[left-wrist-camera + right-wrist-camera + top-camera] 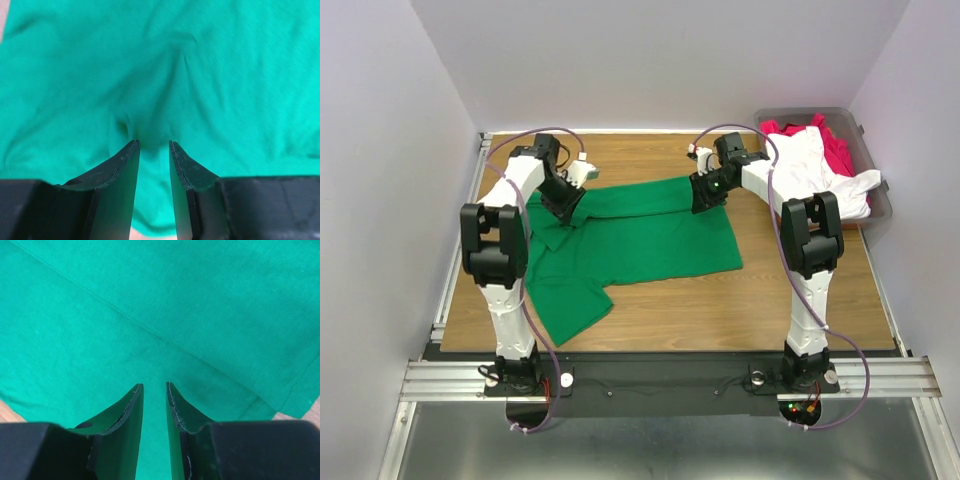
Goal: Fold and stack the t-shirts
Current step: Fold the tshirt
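Nearest the arm bases, one part of the green shirt (640,240) juts toward the near edge of the table (770,300). The rest of it lies spread across the middle, partly folded, with a doubled band along its far side. It is thin, limp cloth that is light and not slippery. It will probably sag and wrinkle wherever it is lifted, so the safest hold looks like a pinch on an edge or corner, one at each end, not on the flat middle. The left hand (152,142) is just above the shirt's far left part, its fingers a narrow gap apart. A small pucker of cloth sits at their tips, but nothing is clamped. The right hand (152,385) is over the far right part near a fold line, its fingers likewise a little apart and gripping nothing. At the far right corner is one plastic bin (885,205). The white shirt (810,165) spills over its rim toward the table, and the red shirt (835,145) is bunched behind it. Both are loose and unfolded. That makes three shirts, one of each colour, with one bin and two hands.
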Available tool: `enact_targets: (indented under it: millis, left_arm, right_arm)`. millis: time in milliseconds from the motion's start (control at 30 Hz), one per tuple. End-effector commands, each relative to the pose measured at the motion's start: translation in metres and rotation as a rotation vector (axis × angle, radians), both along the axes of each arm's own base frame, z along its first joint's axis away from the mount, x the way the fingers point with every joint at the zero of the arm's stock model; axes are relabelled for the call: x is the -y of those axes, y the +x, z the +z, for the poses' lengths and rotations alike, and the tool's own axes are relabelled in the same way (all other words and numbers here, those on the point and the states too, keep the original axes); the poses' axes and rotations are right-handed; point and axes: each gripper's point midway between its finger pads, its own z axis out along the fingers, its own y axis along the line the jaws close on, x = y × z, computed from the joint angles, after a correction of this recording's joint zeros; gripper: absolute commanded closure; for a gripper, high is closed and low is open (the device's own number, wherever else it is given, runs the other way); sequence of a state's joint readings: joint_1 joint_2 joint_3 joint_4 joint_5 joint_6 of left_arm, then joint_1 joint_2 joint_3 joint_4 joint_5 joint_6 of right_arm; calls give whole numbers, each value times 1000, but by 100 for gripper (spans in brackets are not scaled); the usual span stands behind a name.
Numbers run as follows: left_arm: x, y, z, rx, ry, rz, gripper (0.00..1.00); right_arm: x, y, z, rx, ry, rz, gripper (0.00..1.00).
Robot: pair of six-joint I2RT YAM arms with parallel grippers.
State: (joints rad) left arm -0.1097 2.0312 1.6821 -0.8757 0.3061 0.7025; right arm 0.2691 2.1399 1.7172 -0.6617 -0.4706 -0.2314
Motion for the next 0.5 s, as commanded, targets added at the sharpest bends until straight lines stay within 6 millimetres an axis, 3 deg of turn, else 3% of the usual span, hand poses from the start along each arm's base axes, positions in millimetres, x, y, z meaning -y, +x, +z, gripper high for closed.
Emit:
enact_targets:
  millis: [0, 33, 67, 133, 267, 467]
  left_arm:
    - [-24, -15, 49, 106, -38, 56, 58]
    - [-28, -19, 56, 123, -42, 66, 58]
    - [-31, -25, 55, 115, -49, 70, 58]
    - [-43, -41, 46, 87, -68, 110, 59]
    - [-43, -75, 11, -29, -142, 185, 60]
    - [-32, -72, 0, -73, -257, 263, 59]
  right_arm:
    - [-18, 2, 34, 51, 69, 20, 70]
    - [-27, -1, 40, 54, 87, 34, 70]
    - [-29, 1, 45, 57, 98, 33, 71]
    - [-51, -5, 54, 55, 137, 65, 71]
    - [-84, -14, 56, 21, 182, 102, 74]
    - [-120, -27, 44, -19, 194, 155, 77]
